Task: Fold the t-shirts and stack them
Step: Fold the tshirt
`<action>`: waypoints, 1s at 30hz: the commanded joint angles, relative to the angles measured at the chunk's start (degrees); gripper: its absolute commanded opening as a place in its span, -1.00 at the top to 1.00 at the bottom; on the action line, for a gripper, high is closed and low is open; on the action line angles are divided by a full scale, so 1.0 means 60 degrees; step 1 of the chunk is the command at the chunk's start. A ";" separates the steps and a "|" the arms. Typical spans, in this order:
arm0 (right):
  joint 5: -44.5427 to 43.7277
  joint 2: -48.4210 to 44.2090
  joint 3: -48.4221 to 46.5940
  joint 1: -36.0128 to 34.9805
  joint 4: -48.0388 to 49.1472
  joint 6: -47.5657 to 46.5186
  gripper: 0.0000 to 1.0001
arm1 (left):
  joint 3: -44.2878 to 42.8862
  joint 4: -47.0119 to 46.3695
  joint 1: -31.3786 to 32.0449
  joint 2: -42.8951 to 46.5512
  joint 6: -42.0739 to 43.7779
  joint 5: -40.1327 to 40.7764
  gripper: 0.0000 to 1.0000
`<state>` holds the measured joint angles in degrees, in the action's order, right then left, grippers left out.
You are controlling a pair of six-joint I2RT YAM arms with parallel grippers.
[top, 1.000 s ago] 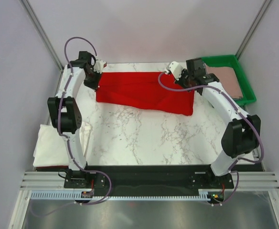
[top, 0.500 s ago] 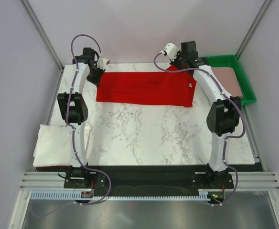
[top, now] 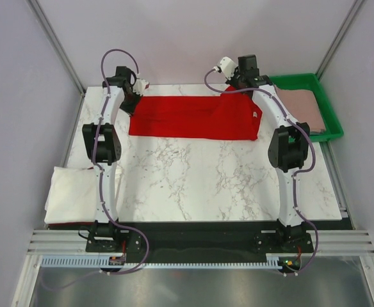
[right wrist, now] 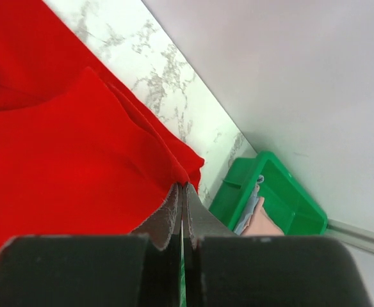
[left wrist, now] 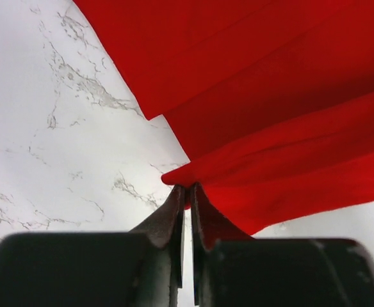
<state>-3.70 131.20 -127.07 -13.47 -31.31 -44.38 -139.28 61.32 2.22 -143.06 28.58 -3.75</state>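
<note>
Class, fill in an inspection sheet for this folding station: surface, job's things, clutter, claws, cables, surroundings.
Surface: white marble-pattern table, no stains seen.
Job's things: red t-shirt stretched along the far edge; white t-shirt at the near left edge; dusty-pink t-shirt lying in the green tray.
Clutter: nothing seen apart from the tray at the far right.
Claws: left claw shut on the red t-shirt's left end; right claw shut on its right end.
Cables: purple cables loop above both wrists and run down the arms.
Surroundings: plain grey walls, metal frame posts.
</note>
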 commanded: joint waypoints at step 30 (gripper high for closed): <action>0.2346 -0.3308 0.6150 0.1191 -0.1769 0.1156 0.02 | 0.4729 -0.2237 0.0524 0.2444 0.0262 0.0141 0.14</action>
<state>5.74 110.00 -89.17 -6.63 -40.01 -37.71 -106.80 49.08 5.69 -126.89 29.43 -3.11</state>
